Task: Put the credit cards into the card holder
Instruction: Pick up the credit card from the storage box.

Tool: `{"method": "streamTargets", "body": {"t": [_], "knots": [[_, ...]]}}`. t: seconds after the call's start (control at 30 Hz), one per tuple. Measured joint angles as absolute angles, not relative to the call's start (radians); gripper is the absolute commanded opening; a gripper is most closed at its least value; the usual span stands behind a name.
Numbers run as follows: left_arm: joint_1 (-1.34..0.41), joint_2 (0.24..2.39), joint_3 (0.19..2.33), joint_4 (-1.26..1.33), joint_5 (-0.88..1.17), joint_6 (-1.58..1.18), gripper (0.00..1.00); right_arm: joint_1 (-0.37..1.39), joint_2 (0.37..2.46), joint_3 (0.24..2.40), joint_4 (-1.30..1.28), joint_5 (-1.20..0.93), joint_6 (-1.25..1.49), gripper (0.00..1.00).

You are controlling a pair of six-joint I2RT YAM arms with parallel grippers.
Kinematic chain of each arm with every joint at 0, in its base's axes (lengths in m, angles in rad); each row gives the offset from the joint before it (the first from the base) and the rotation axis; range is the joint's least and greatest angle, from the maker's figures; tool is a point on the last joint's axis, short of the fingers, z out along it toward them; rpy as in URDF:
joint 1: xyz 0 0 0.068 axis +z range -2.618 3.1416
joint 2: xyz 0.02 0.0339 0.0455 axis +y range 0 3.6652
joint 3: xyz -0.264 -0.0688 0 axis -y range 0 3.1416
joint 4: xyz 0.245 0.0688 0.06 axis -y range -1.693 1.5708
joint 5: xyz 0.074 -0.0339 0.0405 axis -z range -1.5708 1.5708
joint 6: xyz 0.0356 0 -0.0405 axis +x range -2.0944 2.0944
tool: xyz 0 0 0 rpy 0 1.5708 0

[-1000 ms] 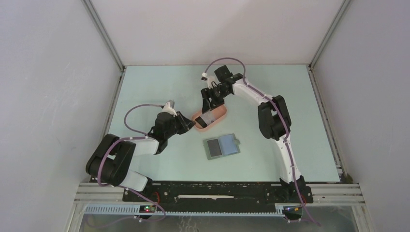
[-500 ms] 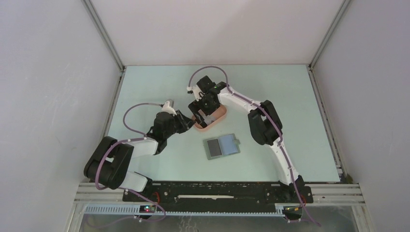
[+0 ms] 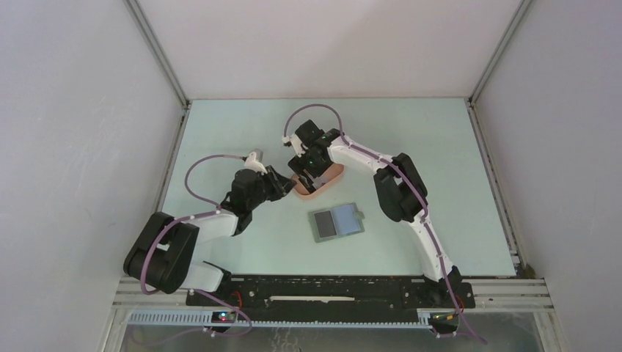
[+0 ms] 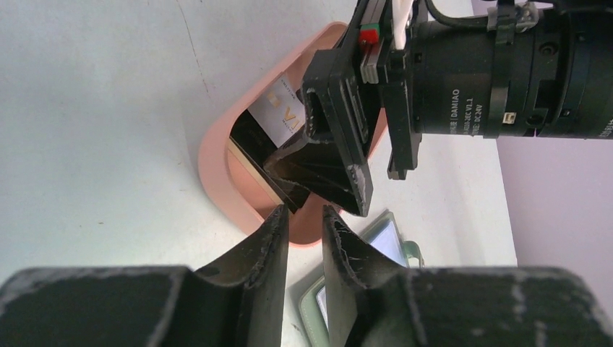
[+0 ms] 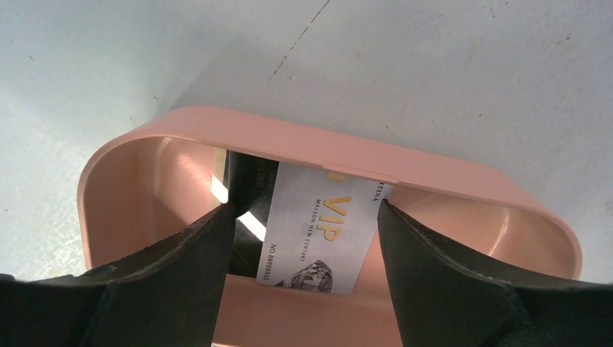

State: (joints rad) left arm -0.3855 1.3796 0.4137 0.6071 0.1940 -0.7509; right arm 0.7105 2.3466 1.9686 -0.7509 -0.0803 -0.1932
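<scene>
The credit cards [image 5: 318, 231] leaned on edge in the pink tray [image 5: 347, 155] between the right fingers [image 5: 181, 267], spread wide to straddle the white one for a pinch, while the left fingers [image 4: 267, 246] hovered nearly closed near the tray's rim.

Work surface was a pale mint-green table [image 3: 235, 132], marked with faint scuffs and thin scratch lines, and boxed in on its left, far and right sides by plain matte white wall panels [image 3: 330, 44] that met at slanting aluminium corner posts [image 3: 158, 51]. A black rail [image 3: 352, 286] ran along the near edge, with silver extrusion framing [image 3: 513, 297] just in front of it. Lighting was even and diffuse; shadows on the table were soft and stayed close.
</scene>
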Motion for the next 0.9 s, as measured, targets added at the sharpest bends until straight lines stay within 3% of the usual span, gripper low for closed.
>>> {"method": "streamTargets", "body": {"t": [0.43, 0.9], "knots": [[-0.386, 1.363, 0.413, 0.581, 0.194, -0.748, 0.29, 0.639, 2.347, 1.985, -0.783, -0.191, -0.201, 0.54], [-0.385, 1.301, 0.413, 0.569, 0.196, -0.742, 0.3, 0.536, 2.361, 2.018, -0.852, -0.421, -0.182, 0.46]]}}
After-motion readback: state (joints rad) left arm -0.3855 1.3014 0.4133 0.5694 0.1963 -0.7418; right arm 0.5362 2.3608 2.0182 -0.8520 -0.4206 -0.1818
